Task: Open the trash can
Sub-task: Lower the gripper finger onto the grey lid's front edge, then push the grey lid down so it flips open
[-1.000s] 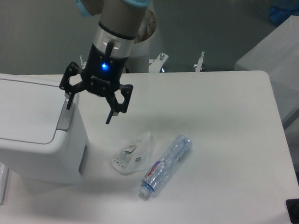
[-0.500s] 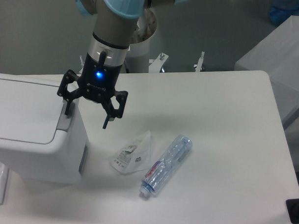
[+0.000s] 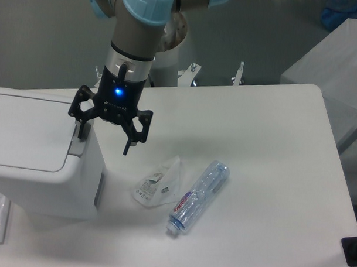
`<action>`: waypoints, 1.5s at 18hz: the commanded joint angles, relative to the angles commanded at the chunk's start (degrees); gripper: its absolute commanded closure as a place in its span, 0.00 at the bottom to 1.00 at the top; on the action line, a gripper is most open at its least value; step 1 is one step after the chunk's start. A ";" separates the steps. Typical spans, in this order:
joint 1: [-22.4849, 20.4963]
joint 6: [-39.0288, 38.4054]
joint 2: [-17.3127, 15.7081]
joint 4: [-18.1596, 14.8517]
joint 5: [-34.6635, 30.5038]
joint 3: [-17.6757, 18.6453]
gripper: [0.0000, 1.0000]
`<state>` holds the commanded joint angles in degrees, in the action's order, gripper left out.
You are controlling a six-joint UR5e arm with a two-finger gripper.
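Observation:
The trash can (image 3: 37, 158) is a large white boxy bin at the left of the table, its flat lid down. A grey push tab (image 3: 77, 143) sits at the lid's right edge. My gripper (image 3: 103, 138) hangs open at the can's right side, pointing down. Its left finger (image 3: 80, 128) rests right at the grey tab; whether it touches is not clear. Its right finger (image 3: 128, 144) hangs in the air beyond the can's right wall. Nothing is held between the fingers.
A crumpled clear plastic wrapper (image 3: 158, 182) lies on the white table (image 3: 265, 171) just right of the can. A clear plastic bottle (image 3: 198, 196) lies on its side next to it. A grey box (image 3: 339, 63) stands at the far right.
The gripper has shifted a little down over the second, bringing its left finger onto the grey tab. In the last half second it has barely moved.

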<state>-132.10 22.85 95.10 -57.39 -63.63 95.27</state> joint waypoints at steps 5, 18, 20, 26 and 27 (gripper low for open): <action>0.00 0.00 0.00 0.00 0.00 -0.09 0.00; 0.97 -0.18 0.62 -0.26 -1.93 -1.05 0.00; 0.88 -0.18 0.53 -0.26 -2.02 -1.84 0.00; 0.44 -0.18 0.97 -0.53 -2.20 -6.59 0.00; -0.08 -0.09 1.05 -0.44 -3.07 -7.20 0.00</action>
<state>-132.18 22.76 96.15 -57.83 -66.70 88.07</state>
